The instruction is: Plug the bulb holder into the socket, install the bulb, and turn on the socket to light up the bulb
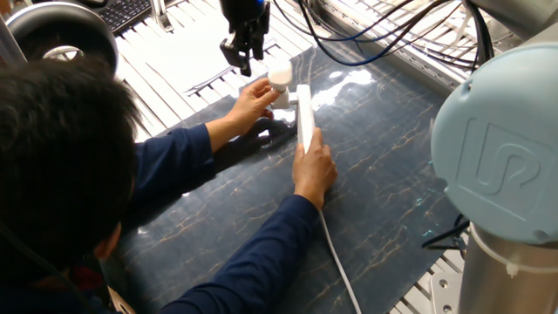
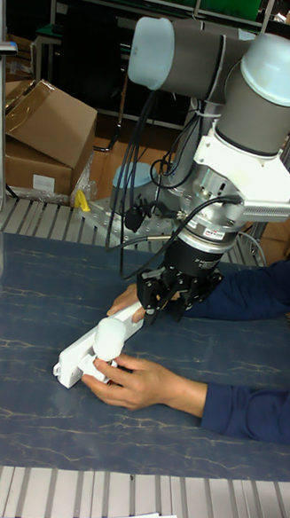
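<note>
The white socket [image 1: 304, 118] lies on the dark mat, and a person's two hands hold it. At its far end the bulb [image 1: 279, 73] stands upright, seated in the bulb holder [image 1: 282, 98], which is mostly hidden by the person's fingers. My gripper [image 1: 241, 52] hangs up and to the left of the bulb, apart from it, open with nothing between its fingers. In the tall fixed view the bulb [image 2: 108, 335] sits on the socket [image 2: 76, 360], and the gripper [image 2: 163, 299] is just behind it to the right.
The person's left hand [image 1: 252, 103] cups the holder; the right hand [image 1: 315, 169] presses on the socket, whose white cord [image 1: 338, 266] runs toward the front edge. The person's head [image 1: 61, 157] fills the left foreground. The arm's base [image 1: 501, 174] stands at the right.
</note>
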You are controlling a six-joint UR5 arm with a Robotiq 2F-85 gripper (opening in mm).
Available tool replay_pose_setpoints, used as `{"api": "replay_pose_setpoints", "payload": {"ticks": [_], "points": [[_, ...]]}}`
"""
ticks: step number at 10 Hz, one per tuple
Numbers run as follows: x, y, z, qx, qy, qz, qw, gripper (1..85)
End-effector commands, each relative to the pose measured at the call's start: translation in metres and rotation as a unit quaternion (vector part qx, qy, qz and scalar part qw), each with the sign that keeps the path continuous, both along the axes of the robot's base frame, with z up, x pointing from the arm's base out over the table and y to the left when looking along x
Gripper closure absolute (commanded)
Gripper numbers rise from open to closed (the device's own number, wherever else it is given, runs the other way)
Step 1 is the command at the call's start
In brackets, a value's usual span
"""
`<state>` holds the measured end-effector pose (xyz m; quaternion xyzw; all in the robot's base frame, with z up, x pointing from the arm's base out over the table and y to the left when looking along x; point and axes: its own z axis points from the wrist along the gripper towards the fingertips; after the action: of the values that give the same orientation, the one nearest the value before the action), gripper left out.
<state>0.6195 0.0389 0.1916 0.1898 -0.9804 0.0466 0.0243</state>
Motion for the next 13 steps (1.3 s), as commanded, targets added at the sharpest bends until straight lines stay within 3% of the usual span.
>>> {"api": "replay_pose_setpoints", "payload": {"ticks": [1,4,6,8,11,13], "points": [[-0.002,-0.001,0.001,0.000,0.003,-0.006,1.0000,42.7],[0.003,-0.014,0.002,0.020,0.001,-0.010,0.9997,46.3],[0.007,-0.037,-0.008,0.036,-0.009,-0.005,0.9993,51.3],[0.002,-0.042,-0.014,0.052,-0.008,-0.015,0.9985,52.3],[-0.002,-0.010,0.000,0.039,0.010,-0.051,0.9979,53.7],[-0.001,0.020,0.002,0.050,0.005,-0.026,0.9984,52.0]]}}
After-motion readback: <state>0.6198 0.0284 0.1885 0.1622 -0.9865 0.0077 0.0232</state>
